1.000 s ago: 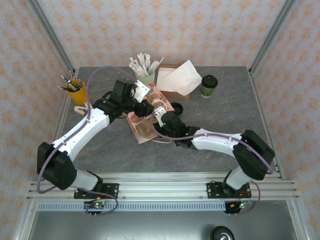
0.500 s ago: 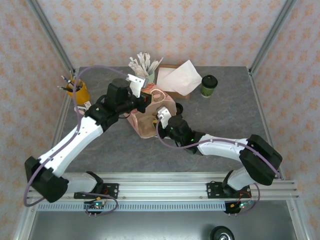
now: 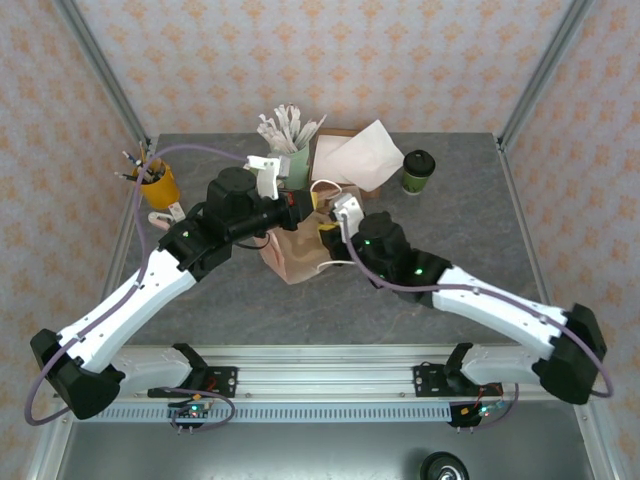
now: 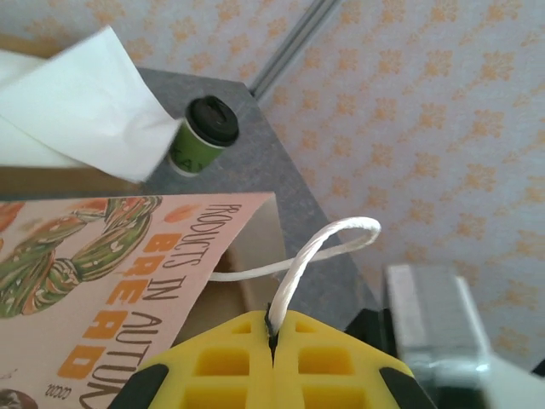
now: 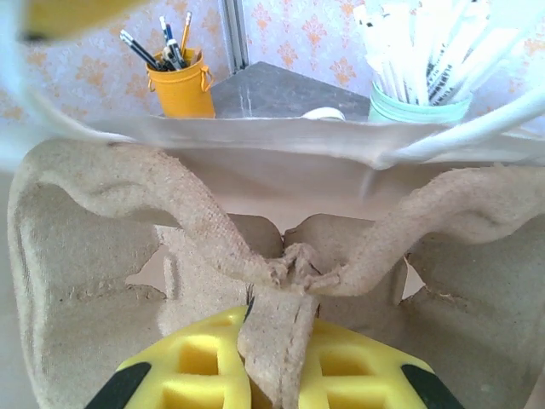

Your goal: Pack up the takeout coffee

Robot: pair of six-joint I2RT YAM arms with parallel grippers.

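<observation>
left fingers (image 4: 223,368) on bag handle (image 4: 329,242), right fingers (image 5: 197,368) on probable carrier (image 5: 204,239)

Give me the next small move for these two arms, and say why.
Probably: the right hand eases the pulp cup carrier down into the paper bag. The left hand is shut on the bag's white cord handle, holding the mouth up, and the right hand pinches the carrier's centre ridge at that mouth. The lidded coffee stands apart on the table.

Left claw (image 4: 273,328) pinched tight on white cord handle (image 4: 328,239) of printed paper bag (image 4: 128,264). Beyond: takeout coffee (image 4: 204,136), lidded, upright on grey worktop (image 4: 272,179), beside white napkin (image 4: 77,102).
</observation>
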